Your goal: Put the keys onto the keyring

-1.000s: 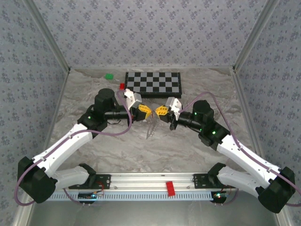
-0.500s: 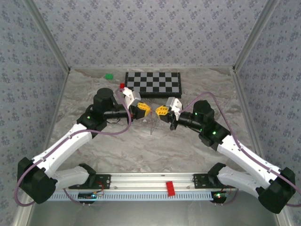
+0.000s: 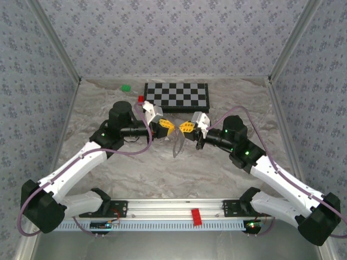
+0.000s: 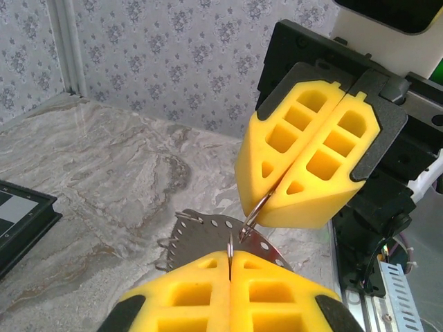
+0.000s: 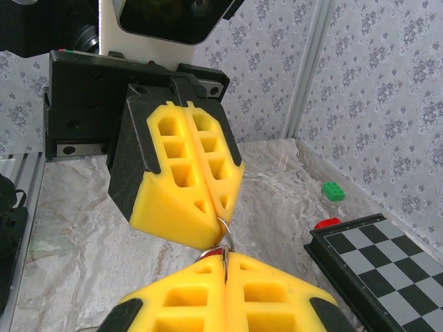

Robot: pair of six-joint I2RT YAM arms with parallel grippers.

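Observation:
My two grippers meet tip to tip above the middle of the table. The left gripper (image 3: 169, 127) (image 4: 230, 254) is shut on a thin metal edge of the keyring (image 3: 175, 146), a grey perforated loop (image 4: 204, 232) hanging under the fingertips. The right gripper (image 3: 185, 128) (image 5: 225, 257) is shut on a thin wire ring. The keys (image 5: 212, 254), a tiny red piece, peek out at its fingertips. In the left wrist view the right gripper's yellow fingers (image 4: 304, 166) pinch that wire. In the right wrist view the left gripper's fingers (image 5: 180, 173) hold a wire ring too.
A chessboard (image 3: 177, 95) (image 5: 377, 259) lies at the back. Beside it sit a green block (image 3: 126, 87) (image 5: 333, 191) and a red block (image 3: 140, 99) (image 5: 327, 223). A red piece (image 3: 196, 216) rests on the front rail between the arm bases.
The hanging grey loop has risen a little and swung under the fingertips. The left gripper shifted slightly back. Both grippers stayed shut.

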